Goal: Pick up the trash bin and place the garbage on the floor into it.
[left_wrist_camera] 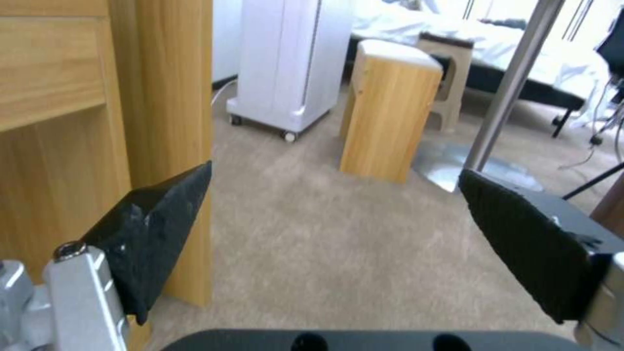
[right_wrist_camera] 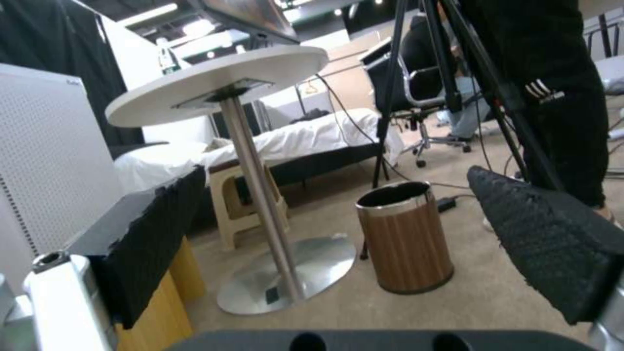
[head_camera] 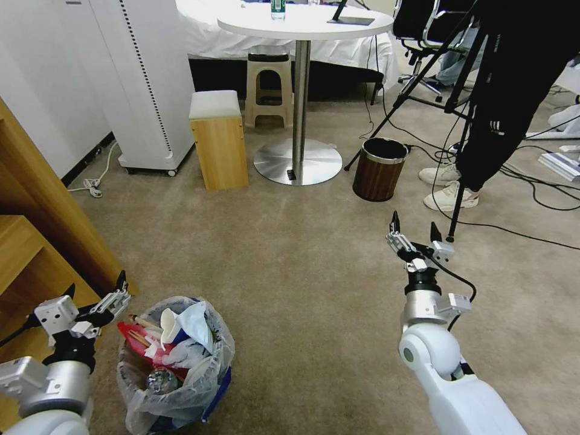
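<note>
— So, how far along are you?

— Nearly finished, I judge. The trash bin (head_camera: 175,368) stands on the carpet (head_camera: 302,290) just beside my left gripper (head_camera: 96,298), and its plastic liner is stuffed — the garbage (head_camera: 172,341) sits inside: a paper cup, red wrappers, a clear bottle, pale paper. I see no litter on the carpet.

— Are you holding anything?

— No. My left jaws are spread wide with nothing between them, hovering near the wooden cabinet (head_camera: 54,241). My right gripper (head_camera: 414,234) hangs over bare carpet, well apart from the bin, its jaws also parted and empty.

— And that brown bin (head_camera: 379,169) by the round table (head_camera: 305,21)?

— Not mine to touch. What remains, I'd guess, is little — perhaps only checking beyond my sight.
</note>
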You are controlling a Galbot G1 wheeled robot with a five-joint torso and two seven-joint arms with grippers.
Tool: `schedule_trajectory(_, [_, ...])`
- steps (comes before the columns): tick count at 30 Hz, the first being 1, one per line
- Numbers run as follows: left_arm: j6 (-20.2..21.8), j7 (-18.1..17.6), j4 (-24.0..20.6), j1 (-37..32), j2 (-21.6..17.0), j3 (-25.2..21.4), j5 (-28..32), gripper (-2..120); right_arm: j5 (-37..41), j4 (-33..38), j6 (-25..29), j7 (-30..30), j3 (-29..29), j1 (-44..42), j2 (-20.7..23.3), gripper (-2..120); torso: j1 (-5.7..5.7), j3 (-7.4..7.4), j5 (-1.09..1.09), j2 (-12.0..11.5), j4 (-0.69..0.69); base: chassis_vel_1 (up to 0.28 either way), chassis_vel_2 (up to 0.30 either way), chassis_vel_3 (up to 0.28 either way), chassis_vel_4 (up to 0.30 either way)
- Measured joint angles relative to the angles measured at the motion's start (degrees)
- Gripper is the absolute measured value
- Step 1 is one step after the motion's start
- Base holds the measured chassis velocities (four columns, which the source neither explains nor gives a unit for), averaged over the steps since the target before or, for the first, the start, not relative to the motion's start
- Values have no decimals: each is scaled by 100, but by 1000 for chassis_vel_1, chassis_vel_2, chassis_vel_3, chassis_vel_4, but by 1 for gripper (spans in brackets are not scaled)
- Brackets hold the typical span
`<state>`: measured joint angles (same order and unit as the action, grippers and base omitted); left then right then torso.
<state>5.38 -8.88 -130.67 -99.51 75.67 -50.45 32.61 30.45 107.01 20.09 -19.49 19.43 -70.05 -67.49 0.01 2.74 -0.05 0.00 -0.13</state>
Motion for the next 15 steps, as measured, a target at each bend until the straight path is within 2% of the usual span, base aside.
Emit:
schedule_trajectory(5, [-215,148,-95,-149,151,80,-165,100,-39,-22,2,77,158,-331,53,100,0,0,1,0,0,0,0,0,0])
schedule_trajectory(11, [-247,191,-184,-293,156,130,-266,100,-53,-169,6,212,250,-483,49,100,0,0,0,0,0,0,0,0,0])
schedule_trajectory(15, [-200,183,-244,-395,114,130,-320,100,-69,-276,-174,330,287,-703,-4,100,0,0,1,0,0,0,0,0,0])
